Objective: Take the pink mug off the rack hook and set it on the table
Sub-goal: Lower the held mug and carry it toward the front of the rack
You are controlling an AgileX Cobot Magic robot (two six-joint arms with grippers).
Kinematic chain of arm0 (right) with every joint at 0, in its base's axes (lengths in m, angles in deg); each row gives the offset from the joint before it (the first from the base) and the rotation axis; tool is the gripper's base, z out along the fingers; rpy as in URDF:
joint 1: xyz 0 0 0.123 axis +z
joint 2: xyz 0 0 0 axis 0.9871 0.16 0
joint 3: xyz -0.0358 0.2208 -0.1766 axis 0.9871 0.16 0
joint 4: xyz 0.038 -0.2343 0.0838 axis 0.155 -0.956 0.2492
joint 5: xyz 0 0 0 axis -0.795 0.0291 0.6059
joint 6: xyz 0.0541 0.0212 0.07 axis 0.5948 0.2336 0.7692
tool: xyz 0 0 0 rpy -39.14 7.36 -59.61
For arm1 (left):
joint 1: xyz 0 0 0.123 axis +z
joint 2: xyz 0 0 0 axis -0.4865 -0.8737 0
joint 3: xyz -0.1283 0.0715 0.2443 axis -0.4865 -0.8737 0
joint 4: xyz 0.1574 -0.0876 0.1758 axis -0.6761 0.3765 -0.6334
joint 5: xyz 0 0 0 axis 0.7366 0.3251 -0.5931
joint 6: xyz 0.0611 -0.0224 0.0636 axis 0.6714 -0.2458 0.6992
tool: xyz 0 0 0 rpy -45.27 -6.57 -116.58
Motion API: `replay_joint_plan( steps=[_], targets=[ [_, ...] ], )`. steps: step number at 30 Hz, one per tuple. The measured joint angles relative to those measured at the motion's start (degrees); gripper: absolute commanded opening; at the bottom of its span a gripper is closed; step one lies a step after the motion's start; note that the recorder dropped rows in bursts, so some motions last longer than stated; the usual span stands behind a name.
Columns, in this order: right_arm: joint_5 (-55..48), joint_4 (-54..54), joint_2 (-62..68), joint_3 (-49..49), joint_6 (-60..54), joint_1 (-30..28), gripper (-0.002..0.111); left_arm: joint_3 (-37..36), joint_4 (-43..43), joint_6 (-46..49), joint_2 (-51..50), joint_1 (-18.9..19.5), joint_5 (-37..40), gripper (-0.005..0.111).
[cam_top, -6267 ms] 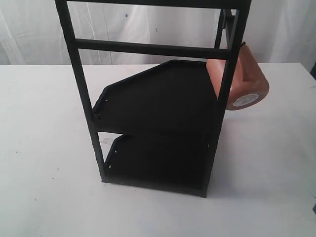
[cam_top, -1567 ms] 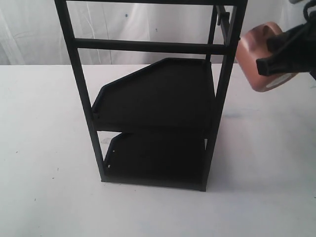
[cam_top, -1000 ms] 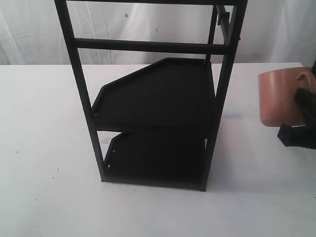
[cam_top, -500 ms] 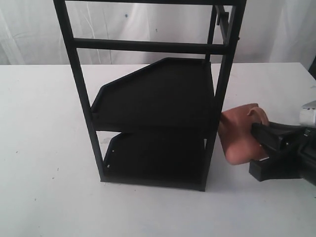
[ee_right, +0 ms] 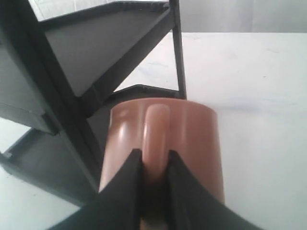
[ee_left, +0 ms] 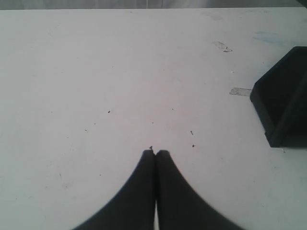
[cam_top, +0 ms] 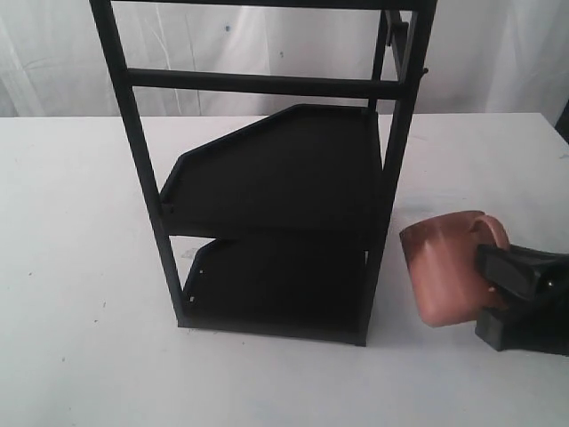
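The pink mug (cam_top: 442, 267) is off the rack and held nearly upright, well above the white table (cam_top: 80, 267), just right of the rack's front right post. Its base does not touch the table. My right gripper (cam_top: 498, 283) is shut on the mug's loop handle, coming in from the right. In the right wrist view both fingers (ee_right: 129, 177) pinch the handle of the mug (ee_right: 192, 134). The rack hook (cam_top: 423, 71) juts bare from the upper post. My left gripper (ee_left: 155, 152) is shut and empty over bare table (ee_left: 120, 72).
The tall black two-shelf rack (cam_top: 276, 178) stands mid-table, its lower shelf and post close beside the mug (ee_right: 57, 86). A corner of the rack's base (ee_left: 283, 96) shows in the left wrist view. White curtain hangs behind.
The mug left the hook, swung out to the right and came down beside the rack. In the last half second it tipped more upright and moved level.
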Motion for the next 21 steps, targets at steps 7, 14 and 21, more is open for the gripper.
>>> replay_joint_plan(
  steps=[7,14,21],
  targets=[
    [7.1,-23.1,-5.2,3.4,19.5,1.4,0.0,0.0,0.0,0.0,0.0,0.0,0.0,0.0],
    [18.4,-29.7,-4.5,2.9,21.6,1.8,0.0,0.0,0.0,0.0,0.0,0.0,0.0,0.0],
    [25.1,-34.3,-2.5,1.9,21.7,1.8,0.0,0.0,0.0,0.0,0.0,0.0,0.0,0.0]
  ],
)
